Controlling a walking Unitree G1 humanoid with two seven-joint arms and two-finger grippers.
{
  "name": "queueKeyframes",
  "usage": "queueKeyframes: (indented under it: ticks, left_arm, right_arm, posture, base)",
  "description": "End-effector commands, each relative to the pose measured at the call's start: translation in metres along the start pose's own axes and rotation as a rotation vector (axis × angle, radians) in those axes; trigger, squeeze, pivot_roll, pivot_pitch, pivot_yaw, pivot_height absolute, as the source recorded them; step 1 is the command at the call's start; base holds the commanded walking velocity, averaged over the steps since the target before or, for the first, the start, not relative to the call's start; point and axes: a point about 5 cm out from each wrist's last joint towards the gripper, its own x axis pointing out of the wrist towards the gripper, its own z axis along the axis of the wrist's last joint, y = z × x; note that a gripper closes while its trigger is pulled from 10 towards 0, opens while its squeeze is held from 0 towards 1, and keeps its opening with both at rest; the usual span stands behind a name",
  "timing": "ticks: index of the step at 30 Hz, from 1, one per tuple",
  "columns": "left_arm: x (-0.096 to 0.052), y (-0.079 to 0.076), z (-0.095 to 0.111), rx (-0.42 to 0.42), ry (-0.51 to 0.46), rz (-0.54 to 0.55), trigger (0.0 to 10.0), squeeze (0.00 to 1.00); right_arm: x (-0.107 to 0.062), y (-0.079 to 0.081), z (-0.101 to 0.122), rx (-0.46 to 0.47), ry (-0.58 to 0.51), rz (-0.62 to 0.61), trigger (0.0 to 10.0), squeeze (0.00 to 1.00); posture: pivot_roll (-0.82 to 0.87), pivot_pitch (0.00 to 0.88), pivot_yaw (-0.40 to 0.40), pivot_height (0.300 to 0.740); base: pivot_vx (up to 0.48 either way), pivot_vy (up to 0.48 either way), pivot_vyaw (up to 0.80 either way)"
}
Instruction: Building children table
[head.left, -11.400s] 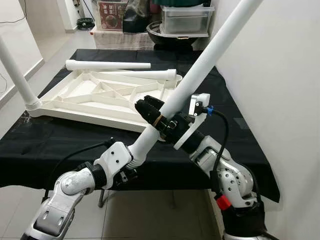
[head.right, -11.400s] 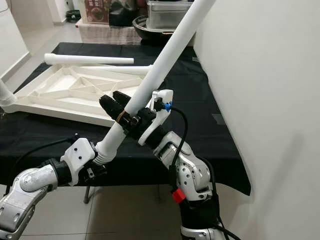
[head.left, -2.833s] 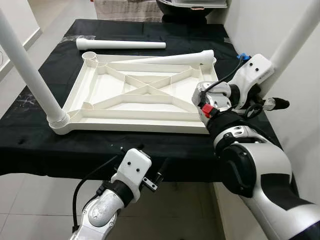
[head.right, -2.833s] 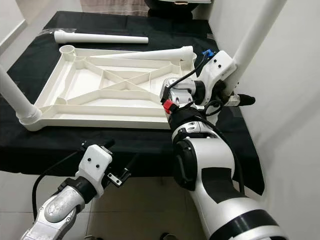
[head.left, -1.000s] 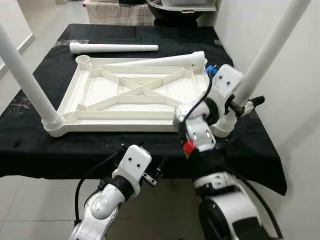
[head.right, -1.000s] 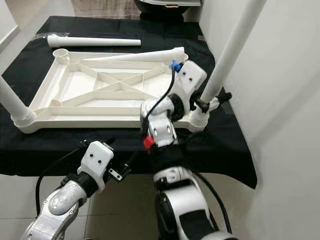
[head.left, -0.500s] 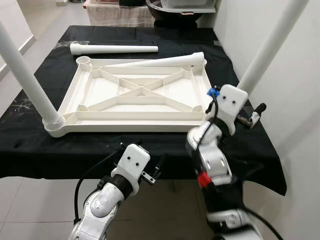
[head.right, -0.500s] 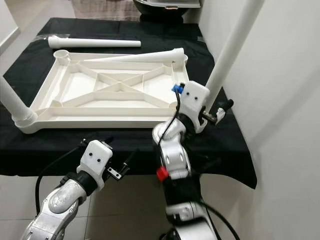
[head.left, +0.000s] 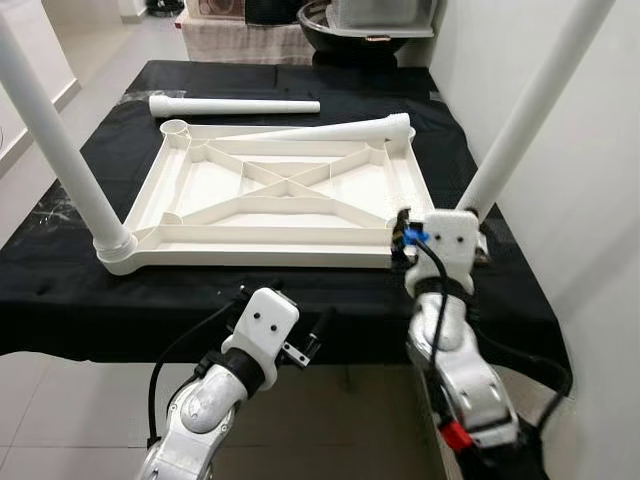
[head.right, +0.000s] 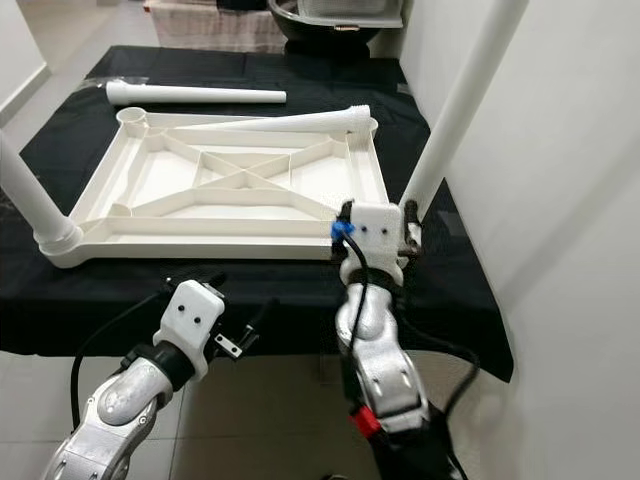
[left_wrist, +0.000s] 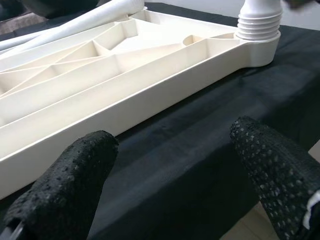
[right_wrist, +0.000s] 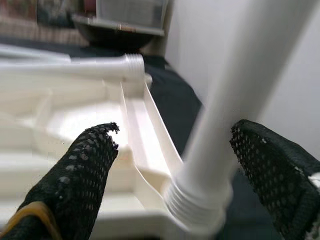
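Observation:
The white tabletop (head.left: 290, 195) lies upside down on a black cloth (head.left: 200, 300). One white leg (head.left: 60, 150) stands in its near left corner socket. Another leg (head.left: 520, 120) stands in the near right corner. A loose leg (head.left: 320, 128) rests across the far rim, and a second loose leg (head.left: 235, 104) lies on the cloth behind. My right gripper (right_wrist: 180, 170) is open just in front of the right leg's threaded base (right_wrist: 200, 200), with its fingers either side and apart from it. My left gripper (left_wrist: 170, 175) is open and low at the table's front edge, holding nothing.
A white wall (head.left: 590, 200) runs close along the right side of the table. A clear plastic box (head.left: 385, 12) and a dark bowl (head.left: 325, 20) sit beyond the far end. Tiled floor (head.left: 60, 420) lies below the front edge.
My right wrist has swung from its hold on the right leg to the front of it, now facing its base. The left arm has barely moved.

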Motion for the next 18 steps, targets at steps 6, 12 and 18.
queueKeyframes:
  ticks: [6, 12, 18]
  left_arm:
    - [-0.006, -0.007, -0.005, -0.012, 0.012, -0.021, 10.0, 0.0]
    - [-0.016, -0.011, -0.013, -0.052, 0.043, -0.009, 10.0, 0.0]
    - [-0.028, -0.012, -0.021, -0.106, 0.084, 0.054, 10.0, 0.0]
  right_arm:
    - [-0.013, -0.013, -0.019, 0.058, 0.066, 0.191, 10.0, 0.0]
    - [-0.024, -0.017, -0.029, 0.14, 0.042, 0.387, 10.0, 0.0]
    - [-0.045, -0.009, -0.035, 0.165, 0.055, 0.55, 10.0, 0.0]
  posture:
    - [0.05, 0.118, -0.041, 0.74]
    - [0.05, 0.094, -0.037, 0.74]
    - [0.05, 0.072, -0.042, 0.74]
  base:
    - [0.0, 0.0, 0.0]
    - [0.0, 0.0, 0.0]
    - [0.0, 0.0, 0.0]
